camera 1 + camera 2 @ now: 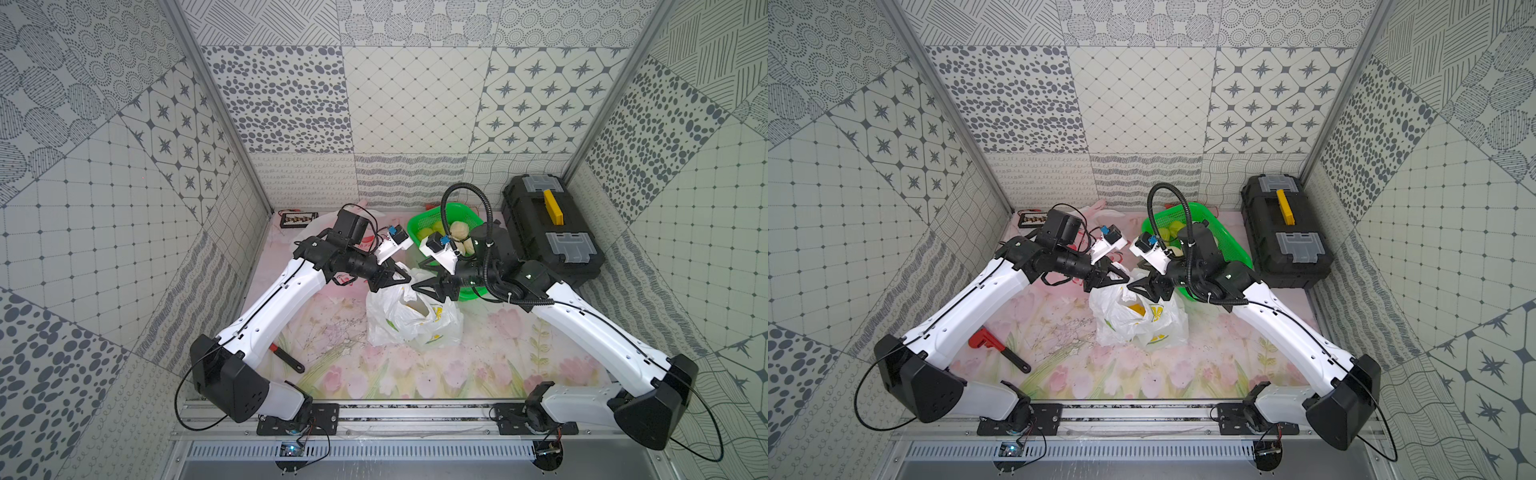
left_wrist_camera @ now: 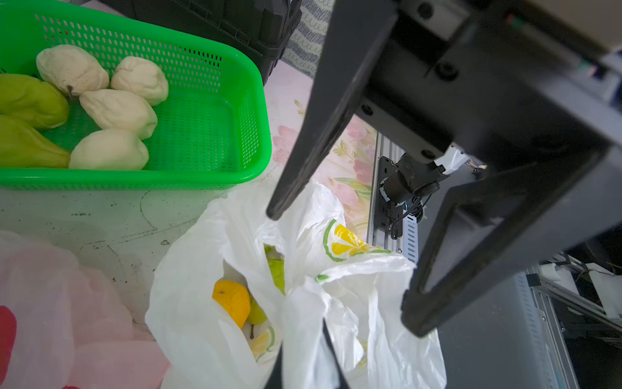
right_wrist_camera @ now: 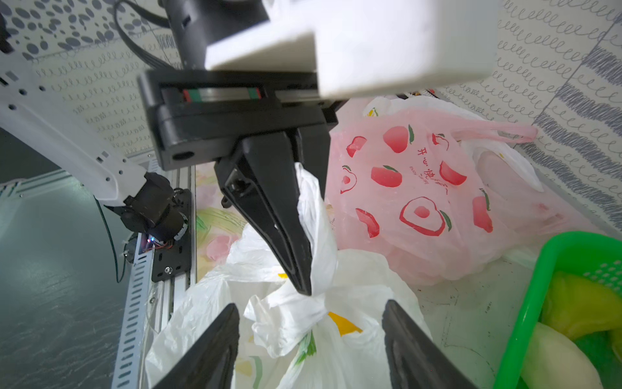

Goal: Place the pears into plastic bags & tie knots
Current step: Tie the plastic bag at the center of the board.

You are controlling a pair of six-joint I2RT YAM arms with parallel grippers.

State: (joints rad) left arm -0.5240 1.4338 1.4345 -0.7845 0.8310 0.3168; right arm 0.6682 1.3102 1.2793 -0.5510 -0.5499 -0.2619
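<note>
Left gripper (image 3: 303,284) is pinched tight on the white bag (image 1: 415,328); right gripper (image 2: 346,272) gapes wide, holding nothing (basket (image 2: 134,178) of pears (image 2: 117,111) at one o'clock).

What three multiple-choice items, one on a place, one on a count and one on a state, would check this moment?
1. Where do the cream pears lie?
A. in the green basket
B. on the floor
C. on a shelf

2. How many cream pears show in the left wrist view?
A. one
B. four
C. seven

3. The left gripper is:
A. wide open
B. shut on the white bag
C. shut on nothing

Key:
1 A, they sit inside its mesh walls.
2 B, four pale fruits lie beside the green pears.
3 B, its closed jaws pinch the bag's plastic.
</note>
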